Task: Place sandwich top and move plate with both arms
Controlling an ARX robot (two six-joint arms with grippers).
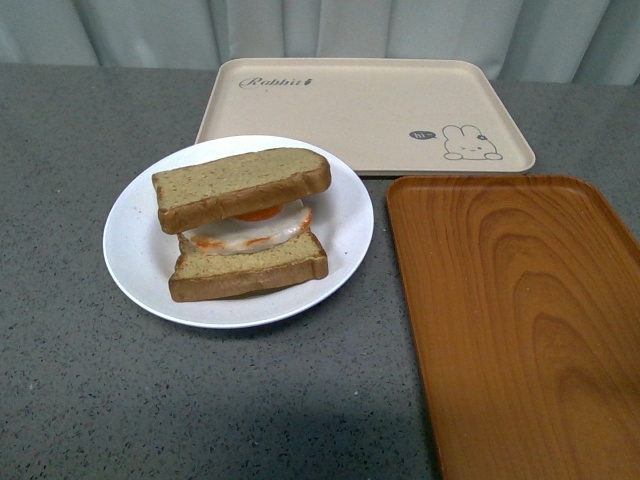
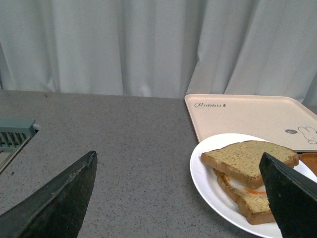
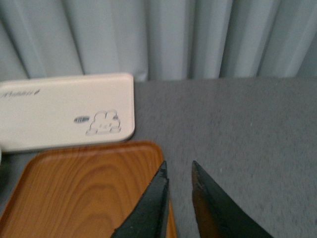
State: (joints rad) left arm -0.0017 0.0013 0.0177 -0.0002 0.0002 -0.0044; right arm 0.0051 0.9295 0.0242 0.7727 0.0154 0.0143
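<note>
The sandwich top sits on the egg, on the plate; left gripper jaws wide, plate beside them; right gripper jaws narrow, empty

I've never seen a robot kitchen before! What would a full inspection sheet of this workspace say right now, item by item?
Surface: grey speckled countertop, no spills seen.
Job's things: tan-brown square bread slice lies tilted on the fried egg and lower bread slice, all on the round white glossy plate.
Clutter: beige rectangular rabbit tray behind the plate; orange wooden tray to the robot's right; both bare.
Grippers: left gripper open, fingers wide apart, near the plate; right gripper nearly closed, holding nothing, over the orange tray's edge.
Cables: nothing seen.
Surroundings: pale curtain behind; a grey slotted object at the countertop's edge.
</note>
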